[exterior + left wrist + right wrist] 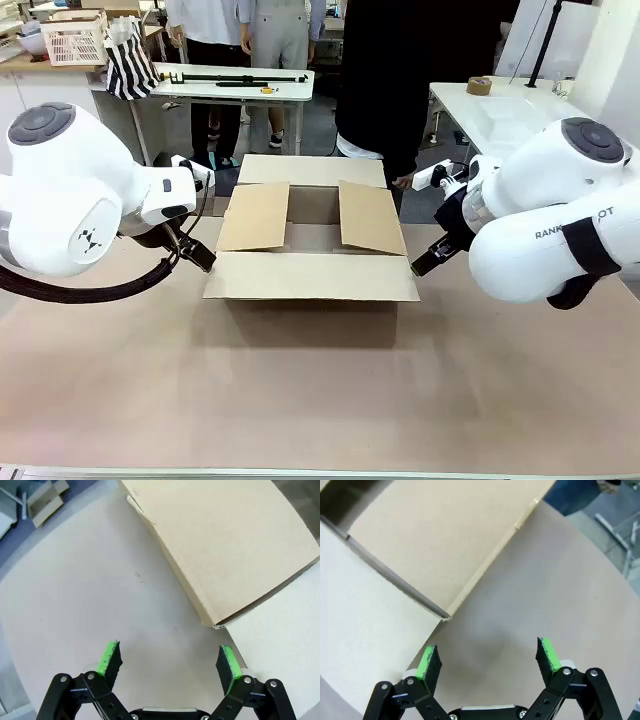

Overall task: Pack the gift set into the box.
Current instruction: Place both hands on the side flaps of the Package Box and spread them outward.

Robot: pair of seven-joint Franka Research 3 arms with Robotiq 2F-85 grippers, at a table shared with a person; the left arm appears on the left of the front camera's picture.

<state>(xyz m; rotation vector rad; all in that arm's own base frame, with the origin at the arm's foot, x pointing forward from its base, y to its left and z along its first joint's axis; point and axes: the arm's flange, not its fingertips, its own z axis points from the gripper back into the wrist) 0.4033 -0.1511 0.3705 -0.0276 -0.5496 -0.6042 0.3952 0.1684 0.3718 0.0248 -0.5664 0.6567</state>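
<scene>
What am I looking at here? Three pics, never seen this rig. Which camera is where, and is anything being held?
Two white robot arms work at a brown table. The wide picture comes from a fixed camera between them, looking across at a person standing on the far side: left arm at picture left, right arm at picture right. The other two pictures come from a camera on each wrist, looking along that arm's black jaws with green pads. On the table sits one cardboard box, flaps unsealed. The left jaws and right jaws both stand open near the box's front corners, holding nothing.
</scene>
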